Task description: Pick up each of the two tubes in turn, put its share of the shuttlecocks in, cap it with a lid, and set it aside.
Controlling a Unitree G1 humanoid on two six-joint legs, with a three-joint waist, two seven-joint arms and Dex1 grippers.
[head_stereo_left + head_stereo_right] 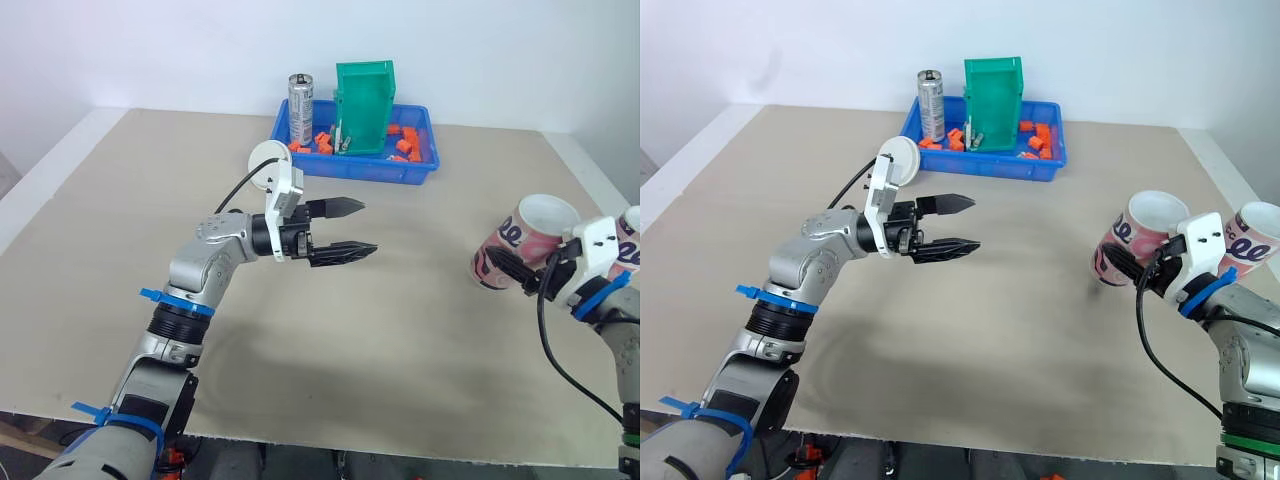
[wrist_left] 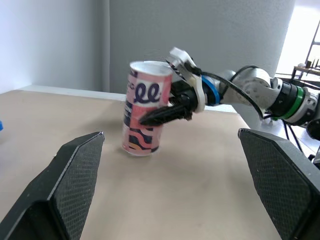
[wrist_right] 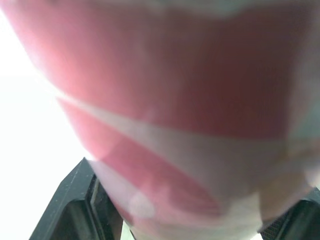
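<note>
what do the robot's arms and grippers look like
Silver-grey arms with black joints and blue cable ties. The left gripper and right gripper each have two black tapered fingers on a white mount, with a black cable. The left's pads are textured. The right arm carries a green ring.

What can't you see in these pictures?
Second tube: cut off by the right edge, eye views.
Bottom inside the pink tube: hidden by its own wall, eye views.
Orange bits in the blue tray: too small, partly behind the green bin, eye views.
Right wrist view: pink tube too close, blurred.
</note>
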